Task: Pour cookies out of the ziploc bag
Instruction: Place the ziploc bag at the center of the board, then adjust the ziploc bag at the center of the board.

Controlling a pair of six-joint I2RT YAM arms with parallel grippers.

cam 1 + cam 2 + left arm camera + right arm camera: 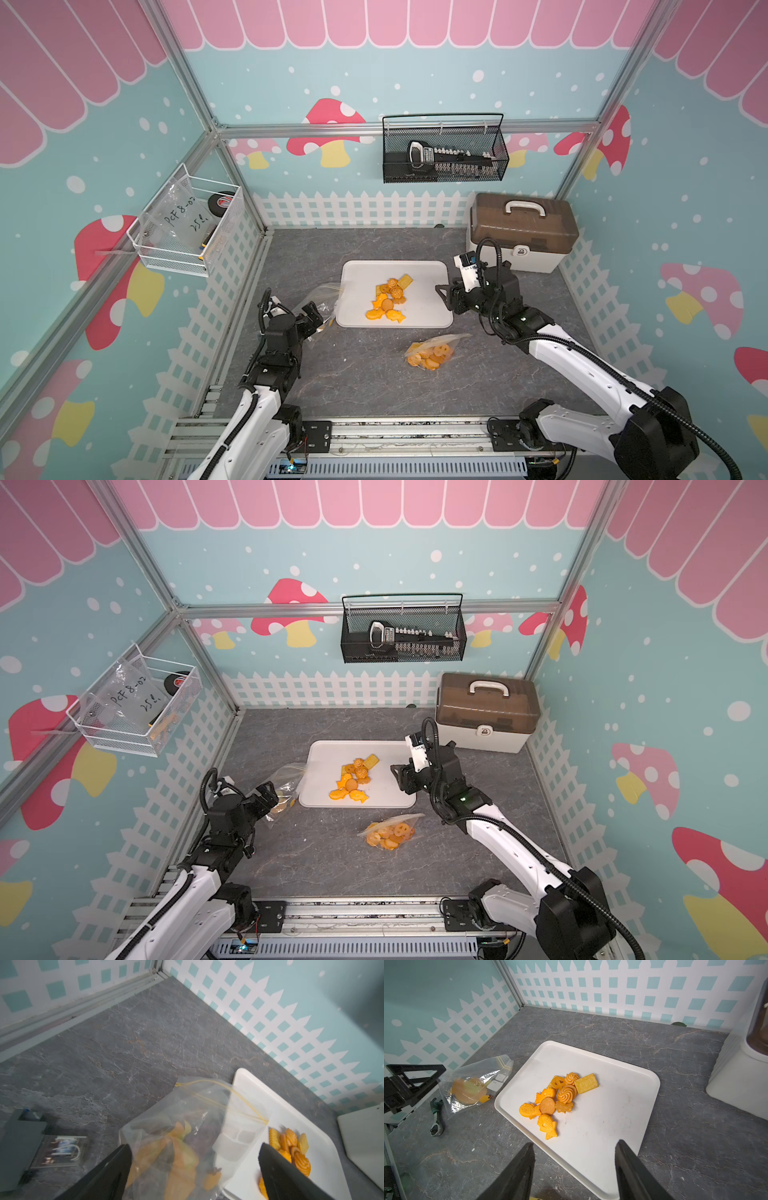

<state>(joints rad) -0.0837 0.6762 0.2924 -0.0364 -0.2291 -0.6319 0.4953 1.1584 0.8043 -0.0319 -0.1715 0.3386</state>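
Roughly ten small orange and yellow cookies (558, 1101) lie on white rectangular tray (623, 1105). Clear ziploc bag (187, 1126), mouth over tray's edge, not yet empty, between released left fingers (108, 1174). Right fingers (515, 1174) spread, empty. Untouched on grey worktop (353, 374): second full bag (430, 353).

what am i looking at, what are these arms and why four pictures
These are two robot arms, each ending in a two-fingered gripper. Two pictures look down from overhead on the whole scene; the other two come from cameras on the arms' wrists. On the grey table sits a white tray with a pile of orange and yellow cookies. A nearly empty ziploc bag lies against the tray, by the open left gripper. A second, full bag lies in front of the tray. The right gripper hovers open at the tray's edge. Neither holds anything.
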